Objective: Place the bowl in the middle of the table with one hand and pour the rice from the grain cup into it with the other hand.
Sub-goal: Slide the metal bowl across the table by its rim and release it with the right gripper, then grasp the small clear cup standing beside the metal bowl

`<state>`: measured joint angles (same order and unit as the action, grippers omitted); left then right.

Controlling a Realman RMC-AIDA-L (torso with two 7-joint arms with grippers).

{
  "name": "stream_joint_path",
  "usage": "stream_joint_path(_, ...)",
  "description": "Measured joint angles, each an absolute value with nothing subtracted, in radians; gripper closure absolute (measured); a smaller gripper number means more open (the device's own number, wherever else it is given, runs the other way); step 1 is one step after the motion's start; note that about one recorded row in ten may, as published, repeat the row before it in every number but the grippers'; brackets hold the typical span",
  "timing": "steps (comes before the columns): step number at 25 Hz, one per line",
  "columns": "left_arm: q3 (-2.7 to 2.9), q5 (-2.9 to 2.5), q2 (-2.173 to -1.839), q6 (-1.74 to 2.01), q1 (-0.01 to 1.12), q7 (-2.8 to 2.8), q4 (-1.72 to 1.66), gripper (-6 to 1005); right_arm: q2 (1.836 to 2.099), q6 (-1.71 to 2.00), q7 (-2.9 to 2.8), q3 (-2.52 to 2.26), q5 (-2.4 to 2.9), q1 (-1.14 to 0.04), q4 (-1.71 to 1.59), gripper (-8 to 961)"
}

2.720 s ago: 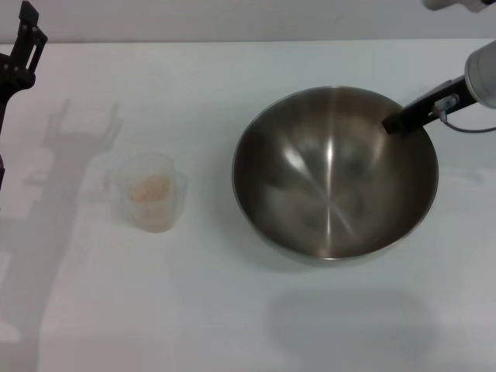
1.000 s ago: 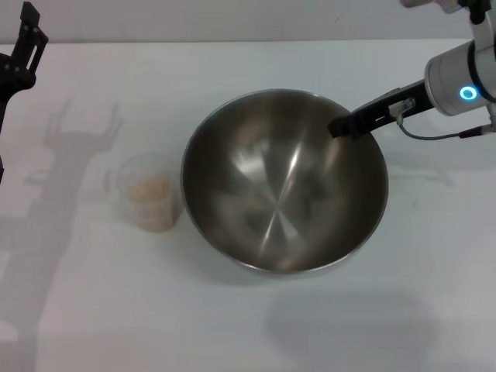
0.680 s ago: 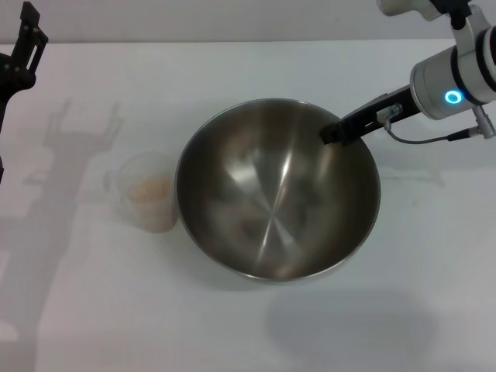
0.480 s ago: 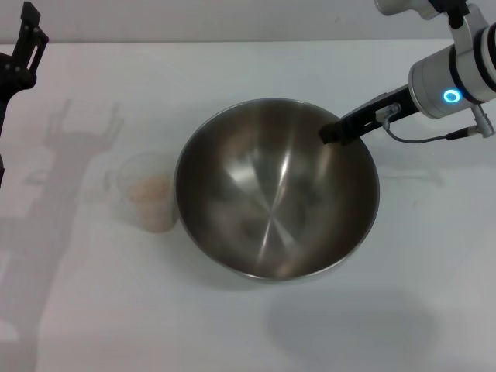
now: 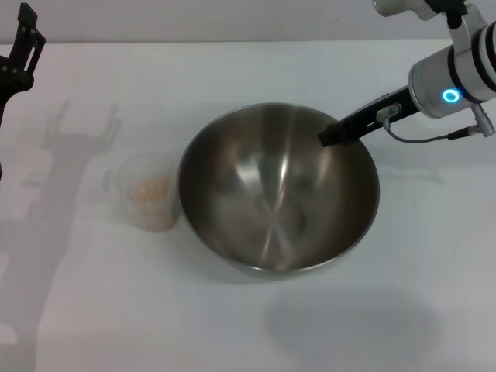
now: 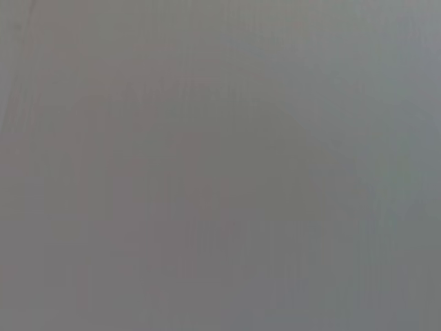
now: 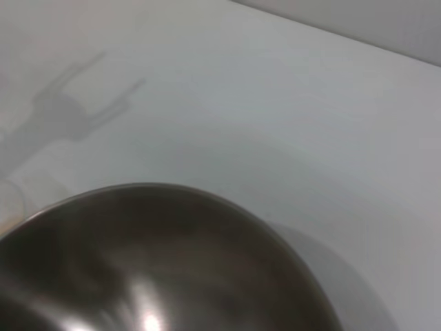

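Observation:
The steel bowl (image 5: 263, 198) stands near the middle of the white table (image 5: 232, 325). My right gripper (image 5: 330, 137) reaches in from the right and is shut on the bowl's far right rim, one dark finger inside the wall. The bowl also fills the lower part of the right wrist view (image 7: 158, 269). The clear grain cup (image 5: 149, 192) stands upright just left of the bowl, almost touching it, with rice (image 5: 149, 188) inside. My left gripper (image 5: 28, 39) hangs open and empty at the far left edge, well away from the cup.
The left wrist view shows only a plain grey surface. Bare tabletop lies in front of the bowl and to its right. The left arm's shadow (image 5: 77, 132) falls on the table left of the cup.
My right gripper has dragged the bowl from the right side leftward to the table's middle, next to the cup. In the last half second the bowl has barely moved. The left arm has stayed still.

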<state>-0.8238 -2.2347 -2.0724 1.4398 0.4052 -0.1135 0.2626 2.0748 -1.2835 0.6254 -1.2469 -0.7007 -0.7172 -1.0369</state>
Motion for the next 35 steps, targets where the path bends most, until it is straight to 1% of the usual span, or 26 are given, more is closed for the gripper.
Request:
stream_joint_path(7,-0.824,-2.234,-2.072,1.442,0.403,-0.114,0.262,169,2.076,-1.289,0.619,-1.26,-0.666,-0.725,-1.064,619)
stream_joint_path(17,-0.824,-2.229,-2.072,1.46,0.387,-0.113,0.261,169,2.078,-1.242,0.619,-1.266,-0.649,-0.697,-1.222,427)
stream_joint_path(20,-0.824,-2.227,-2.072,1.468,0.379,-0.113,0.261,169,2.078,-1.179,0.623,-1.283,-0.649,-0.687,-1.254,417)
stream_joint_path(23,-0.824,-2.227,-2.072,1.478,0.372,-0.114,0.261,169,2.079,-1.074,0.624,-1.34,-0.649,-0.643,-1.305,407)
stream_joint_path(26,-0.824,-2.227,-2.072,1.485,0.365,-0.114,0.261,169,2.079,-0.921,0.624,-1.432,-0.638,-0.564,-1.383,397)
stream_joint_path(27,-0.824,-2.227,-2.072,1.486,0.364,-0.114,0.261,169,2.081,-0.807,0.624,-1.49,-0.616,-0.505,-1.431,394)
stream_joint_path(28,-0.824,-2.228,-2.072,1.487,0.362,-0.113,0.261,169,2.081,-0.807,0.624,-1.49,-0.616,-0.505,-1.431,390)
stream_joint_path(31,-0.824,-2.228,-2.072,1.488,0.36,-0.114,0.261,169,2.085,-0.605,0.625,-1.576,-0.589,-0.417,-1.47,380)
stream_joint_path(35,-0.823,-2.228,-2.072,1.488,0.36,-0.116,0.261,169,2.086,-0.293,0.625,-1.672,-0.587,-0.32,-1.44,367)
